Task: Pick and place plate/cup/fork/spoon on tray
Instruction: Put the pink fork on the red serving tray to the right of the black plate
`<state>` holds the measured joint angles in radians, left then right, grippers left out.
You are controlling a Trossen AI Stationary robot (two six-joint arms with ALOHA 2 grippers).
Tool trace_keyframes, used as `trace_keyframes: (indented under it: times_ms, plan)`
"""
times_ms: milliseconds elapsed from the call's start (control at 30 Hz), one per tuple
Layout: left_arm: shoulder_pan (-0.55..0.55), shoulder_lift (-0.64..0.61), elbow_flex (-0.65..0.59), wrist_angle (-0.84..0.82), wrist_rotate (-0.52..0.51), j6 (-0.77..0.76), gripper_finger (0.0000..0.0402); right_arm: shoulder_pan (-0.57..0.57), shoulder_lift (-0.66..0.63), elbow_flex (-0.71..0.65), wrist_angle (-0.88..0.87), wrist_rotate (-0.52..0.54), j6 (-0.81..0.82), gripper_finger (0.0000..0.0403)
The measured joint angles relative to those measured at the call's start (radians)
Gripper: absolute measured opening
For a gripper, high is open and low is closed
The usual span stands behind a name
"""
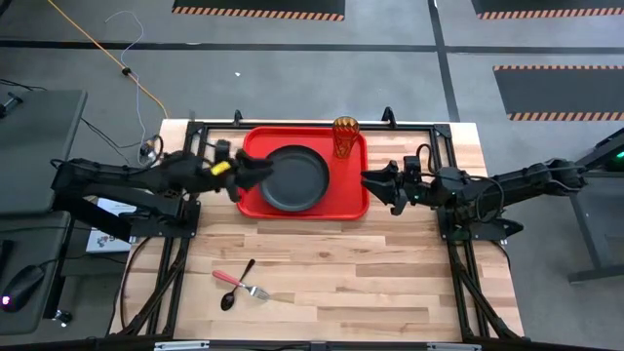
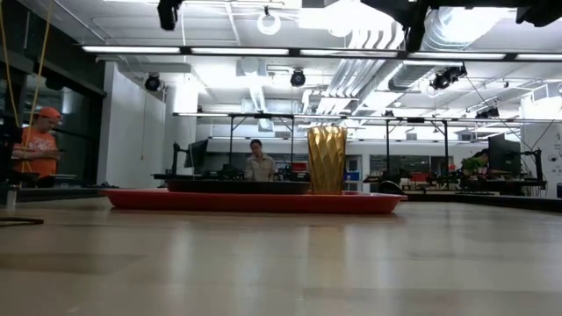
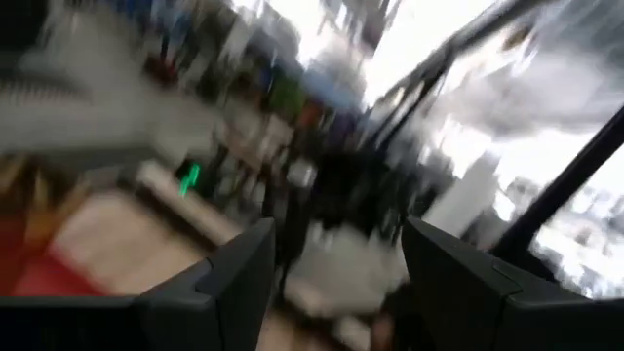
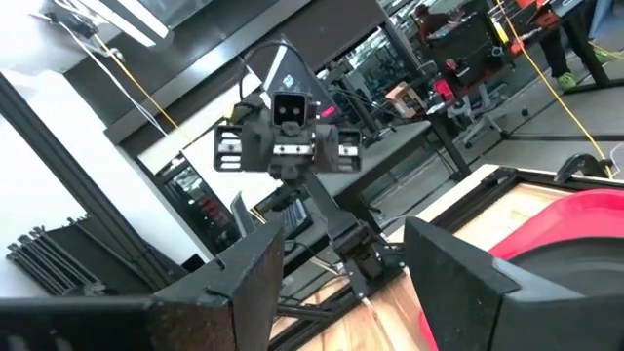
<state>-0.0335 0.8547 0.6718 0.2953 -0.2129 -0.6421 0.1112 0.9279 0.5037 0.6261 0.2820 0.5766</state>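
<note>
The red tray (image 1: 359,200) lies at the table's far middle. The black plate (image 1: 294,178) rests flat in it. The amber cup (image 1: 345,136) stands upright in the tray's far right corner, and also shows in the low view (image 2: 327,160). The fork (image 1: 230,279) with its reddish handle and the dark spoon (image 1: 238,284) lie crossed on the table near the front left. My left gripper (image 1: 261,174) is open and empty over the tray's left edge, beside the plate's left rim. My right gripper (image 1: 371,185) is open and empty, just right of the tray.
Bare wooden tabletop (image 1: 390,283) stretches between the tray and the near edge. A black frame (image 1: 409,125) runs around the tray area. In the low view people (image 2: 259,162) show in the room beyond the table.
</note>
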Motion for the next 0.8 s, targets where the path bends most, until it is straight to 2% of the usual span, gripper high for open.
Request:
trace_keyframes:
  times_ms: [200,300,400,467,633,800]
  plan:
    - [-0.115,0.121,0.185,-0.614,0.141,-0.108,0.0214,0.000,0.000,0.000,-0.012,0.004,0.008,0.0204]
    - [-0.224,0.200,0.242,-0.799,0.222,-0.108,0.0214,0.000,0.000,0.000,-0.022,0.004,0.008,0.0204]
    - [-0.366,0.278,0.246,-0.837,0.286,-0.069,0.0214,0.000,0.000,0.000,-0.032,0.003,0.008,0.0204]
    - [-0.465,0.338,0.247,-0.862,0.289,-0.035,0.0214,0.000,0.000,0.000,-0.039,0.003,0.009,0.0204]
    - [-0.674,0.520,0.246,-0.914,0.238,0.006,0.0214,0.000,0.000,0.000,-0.060,0.003,0.009,0.0204]
    - [-0.771,0.687,0.246,-0.871,0.130,0.024,0.0213,0.000,0.000,0.000,-0.070,0.003,0.008,0.0204]
